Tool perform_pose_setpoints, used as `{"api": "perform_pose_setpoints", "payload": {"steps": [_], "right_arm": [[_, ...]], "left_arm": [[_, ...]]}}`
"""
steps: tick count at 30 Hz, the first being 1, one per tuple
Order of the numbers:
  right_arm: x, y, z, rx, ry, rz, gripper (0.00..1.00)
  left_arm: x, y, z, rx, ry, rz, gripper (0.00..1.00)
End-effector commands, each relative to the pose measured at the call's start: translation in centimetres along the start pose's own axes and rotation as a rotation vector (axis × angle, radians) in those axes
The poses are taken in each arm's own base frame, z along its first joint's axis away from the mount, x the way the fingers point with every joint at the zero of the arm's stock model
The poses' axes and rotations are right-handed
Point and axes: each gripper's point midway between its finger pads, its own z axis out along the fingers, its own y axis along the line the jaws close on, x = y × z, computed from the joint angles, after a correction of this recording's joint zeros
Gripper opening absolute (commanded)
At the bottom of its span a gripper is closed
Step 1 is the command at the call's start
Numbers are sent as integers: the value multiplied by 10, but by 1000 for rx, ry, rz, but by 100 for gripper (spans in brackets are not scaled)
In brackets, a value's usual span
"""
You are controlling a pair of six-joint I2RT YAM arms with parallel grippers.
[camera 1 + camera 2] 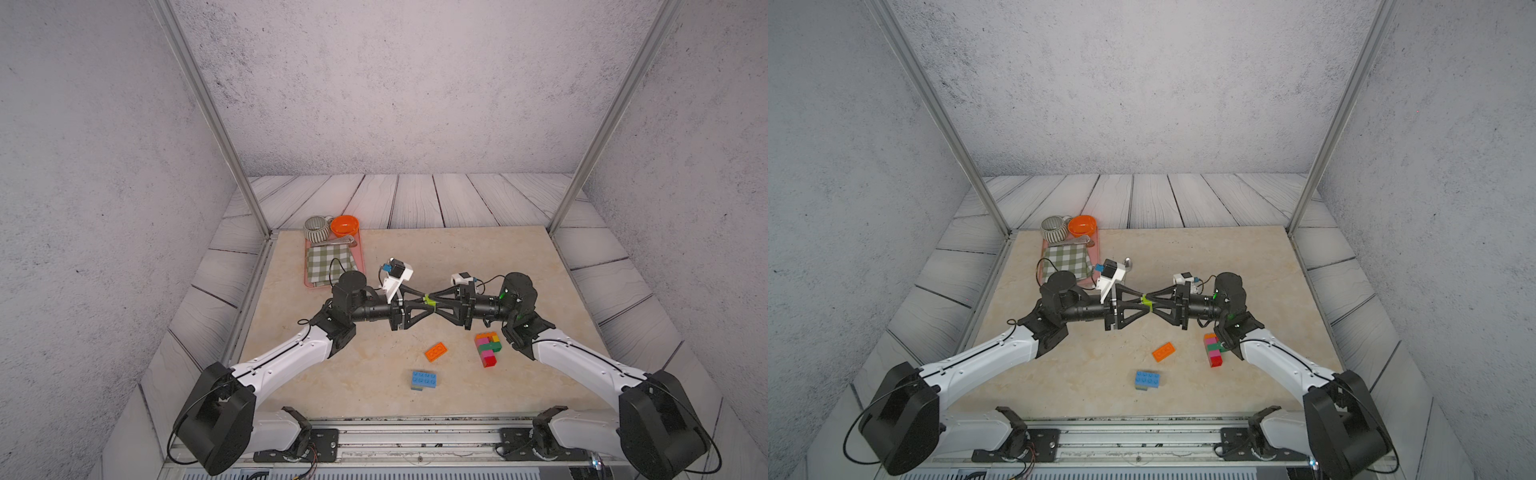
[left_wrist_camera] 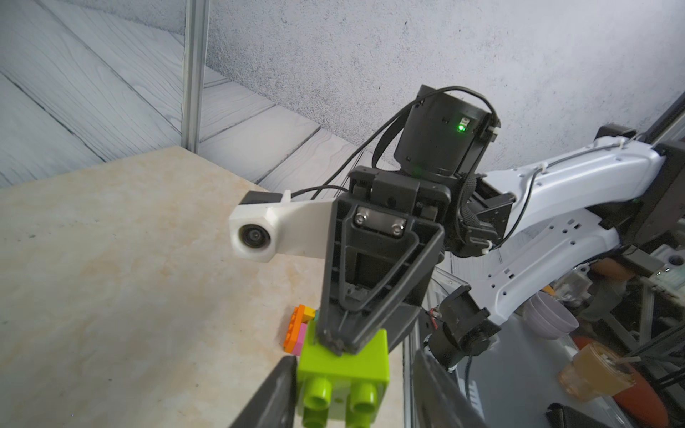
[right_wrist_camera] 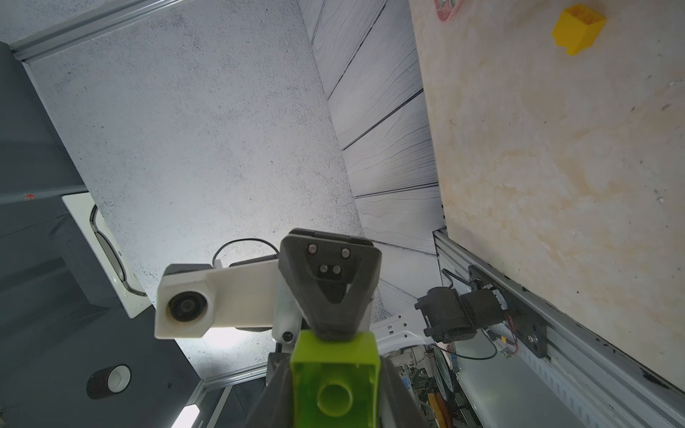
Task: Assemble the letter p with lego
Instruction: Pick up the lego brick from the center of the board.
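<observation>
lime brick [image 2: 344, 361]: held mid-air, likely for handover; right gripper [image 2: 335, 344] clamps it, left gripper [image 1: 424, 302] straddles it, jaws open, one side clear.

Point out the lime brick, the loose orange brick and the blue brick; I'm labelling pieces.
lime brick [image 2: 344, 359]: left wrist view, flat side face.
loose orange brick [image 1: 436, 351]: in a top view, studded top.
blue brick [image 1: 424, 378]: in a top view, studded top.

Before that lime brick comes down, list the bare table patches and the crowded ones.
Free: the far right of the table, beyond the right pincer; the near left, between the left arm and the blue brick. Crowded: near right, around orange brick and coloured stack.
</observation>
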Motion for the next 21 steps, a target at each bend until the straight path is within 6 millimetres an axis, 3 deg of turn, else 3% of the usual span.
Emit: {"api": "perform_pose_setpoints", "payload": {"steps": [1, 9, 15, 18, 21], "right_arm": [[-3, 9, 3, -18, -9, -25, 29], [-4, 12, 5, -20, -10, -30, 30], [-8, 9, -4, 91, -48, -214, 67], [-18, -7, -28, 267, -118, -403, 80], [-34, -37, -59, 515, -206, -534, 89]], "left_arm": [[-7, -9, 0, 30, -9, 31, 46], [-5, -7, 0, 22, -1, 11, 22], [-6, 9, -8, -131, 13, -110, 14], [6, 28, -19, -304, 56, -259, 10], [33, 39, -34, -493, 165, -398, 8]]}}
